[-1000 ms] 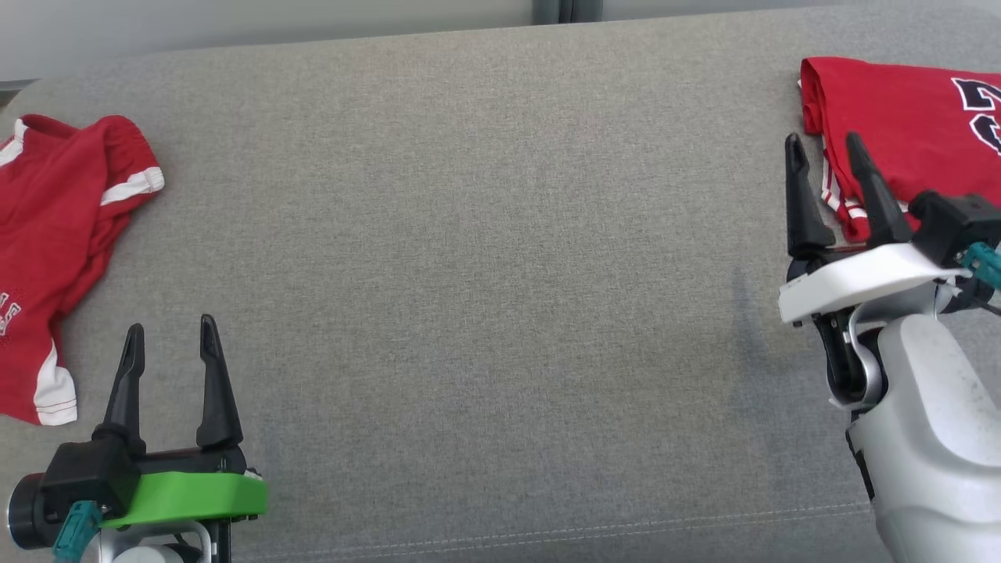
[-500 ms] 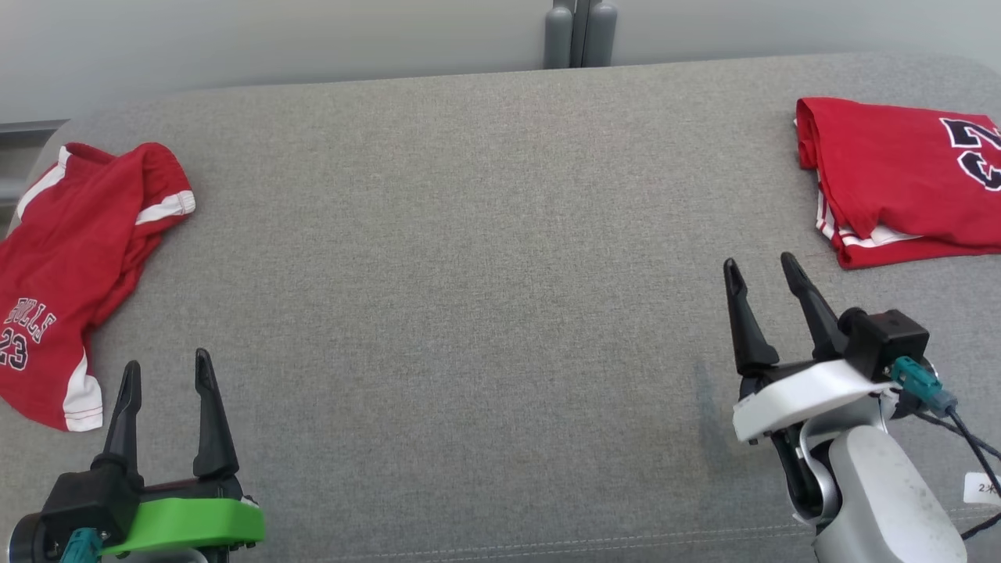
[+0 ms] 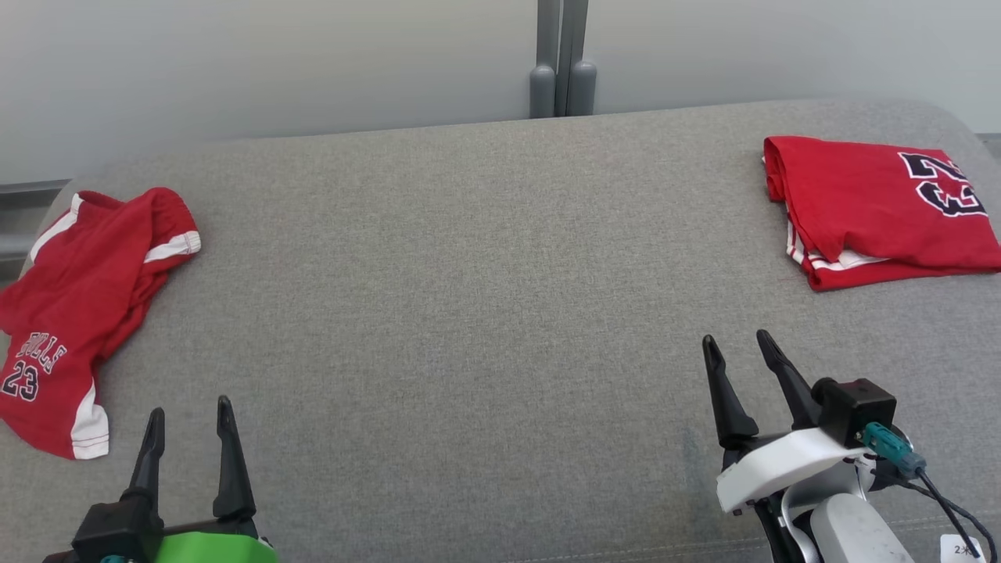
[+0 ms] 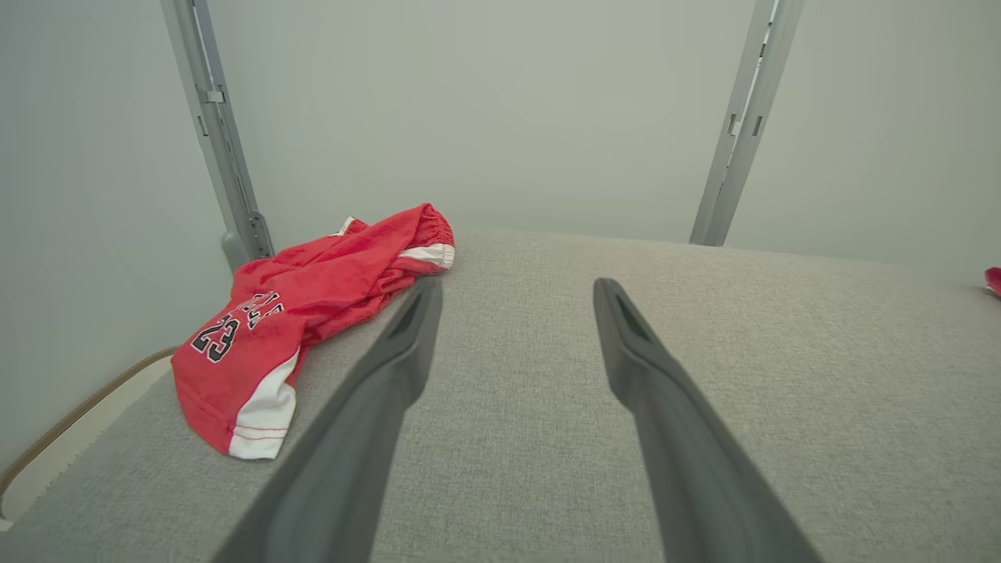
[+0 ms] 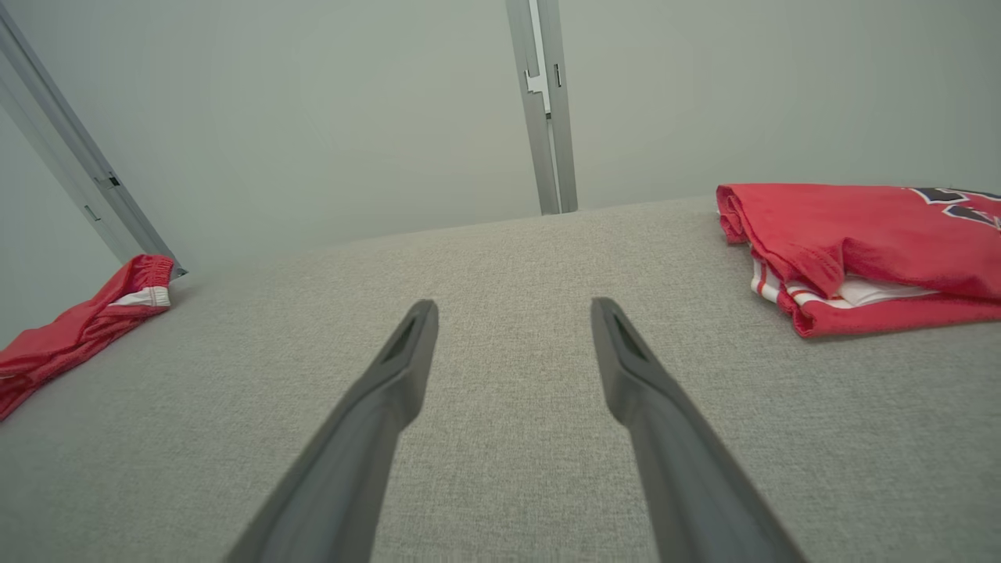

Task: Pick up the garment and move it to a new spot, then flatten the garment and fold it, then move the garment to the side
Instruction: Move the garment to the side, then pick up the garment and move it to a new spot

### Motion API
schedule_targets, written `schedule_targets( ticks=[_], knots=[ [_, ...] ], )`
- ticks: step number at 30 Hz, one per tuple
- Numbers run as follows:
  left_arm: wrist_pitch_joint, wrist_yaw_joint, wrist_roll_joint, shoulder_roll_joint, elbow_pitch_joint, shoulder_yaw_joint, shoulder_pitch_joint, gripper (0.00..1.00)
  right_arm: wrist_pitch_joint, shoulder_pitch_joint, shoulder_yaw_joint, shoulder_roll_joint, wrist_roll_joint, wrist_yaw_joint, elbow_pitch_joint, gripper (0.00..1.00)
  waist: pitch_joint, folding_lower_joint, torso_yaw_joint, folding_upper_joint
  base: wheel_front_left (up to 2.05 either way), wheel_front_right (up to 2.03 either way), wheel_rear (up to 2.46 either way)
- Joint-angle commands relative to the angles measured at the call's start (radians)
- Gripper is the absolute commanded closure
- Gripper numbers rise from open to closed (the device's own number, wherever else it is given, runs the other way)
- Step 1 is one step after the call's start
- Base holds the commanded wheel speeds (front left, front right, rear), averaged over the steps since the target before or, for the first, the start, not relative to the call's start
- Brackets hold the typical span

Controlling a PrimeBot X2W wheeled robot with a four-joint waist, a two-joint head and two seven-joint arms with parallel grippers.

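Between garments, by the look of it. Folded shirt [image 3: 860, 195] at far right corner of cushion [image 3: 469, 313]; crumpled shorts [image 3: 78, 297] at left edge. Spread, empty, near front edge: left gripper [image 3: 191, 407], right gripper [image 3: 735, 338]. Next: reach left, pinch shorts.

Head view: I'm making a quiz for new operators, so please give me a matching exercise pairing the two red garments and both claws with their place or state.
Things:
1. red shorts
2. red jersey
3. left claw
4. right claw

Places and states:
A. open, lower right, holding nothing
B. folded, far right
C. open, lower left, holding nothing
D. crumpled, far left

Pairs: 1-D, 2-B, 3-C, 4-A
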Motion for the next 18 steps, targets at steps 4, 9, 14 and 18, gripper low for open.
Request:
schedule_targets(
  ticks=[4,9,14,18],
  knots=[
    [0.000,-0.002,0.018,0.002,0.031,-0.009,0.021,0.00,0.009,0.024,-0.002,0.001,-0.008,-0.001,0.011,0.00,-0.037,0.0001,-0.007,0.0000,0.00,0.00,0.00],
    [0.000,-0.009,0.025,0.002,0.044,-0.014,0.011,0.00,0.010,0.030,0.001,0.004,-0.003,-0.001,0.017,0.00,-0.046,0.0001,-0.011,0.0000,0.00,0.00,0.00],
    [0.000,-0.020,0.038,0.009,0.057,-0.021,0.006,0.00,0.007,0.029,0.009,0.005,-0.010,-0.001,0.019,0.00,-0.049,0.0001,-0.016,0.0000,0.00,0.00,0.00],
    [0.000,-0.023,0.041,0.009,0.059,-0.016,0.007,0.00,0.006,0.031,0.009,0.006,-0.015,-0.001,0.018,0.00,-0.052,0.0001,-0.019,0.0000,0.00,0.00,0.00]
  ],
)
